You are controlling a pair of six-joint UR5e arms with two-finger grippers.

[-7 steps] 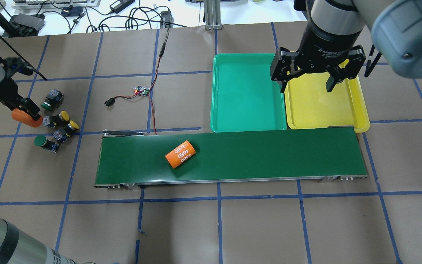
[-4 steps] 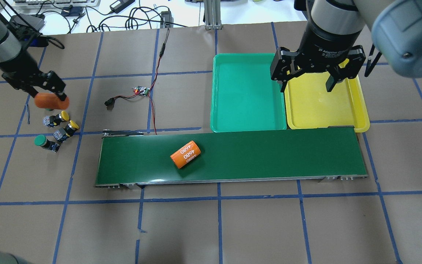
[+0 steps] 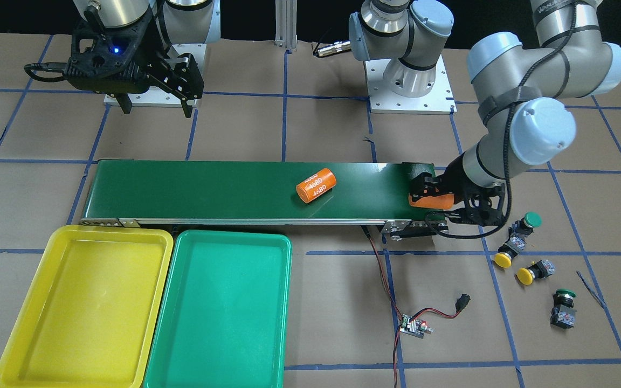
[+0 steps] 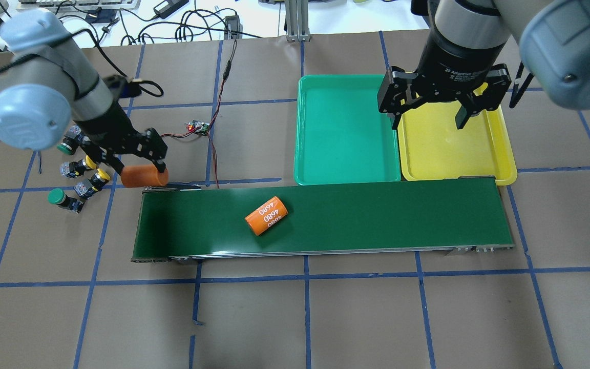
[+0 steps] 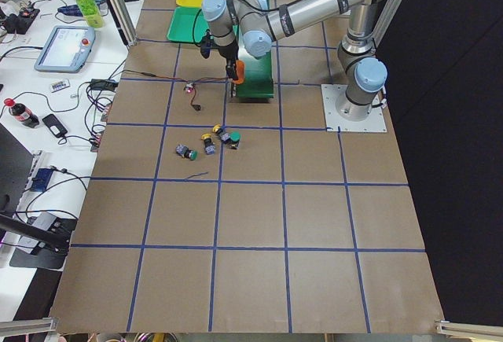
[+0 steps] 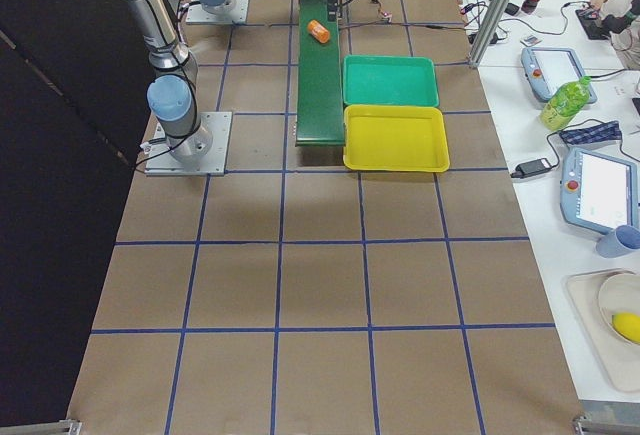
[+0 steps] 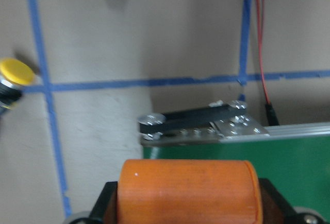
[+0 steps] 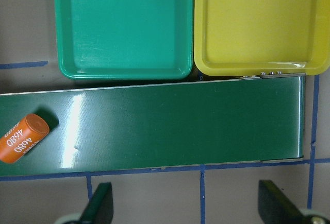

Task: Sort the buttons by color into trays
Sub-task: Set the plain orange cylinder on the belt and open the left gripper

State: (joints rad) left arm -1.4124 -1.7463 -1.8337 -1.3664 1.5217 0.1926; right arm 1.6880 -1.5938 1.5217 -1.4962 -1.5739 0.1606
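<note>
Front-facing: left gripper clamped on a plain orange cylinder at the conveyor belt end. Four buttons lie on the table just beside it, well apart from the yellow tray and teal tray.
Overhead: right gripper spread wide, holding nothing, above the yellow tray's edge by the teal tray. A 4680 cylinder lies on the belt.
Left wrist: plain orange cylinder between the fingers, over the belt's corner.
Right wrist: trays side by side, touching the belt.
</note>
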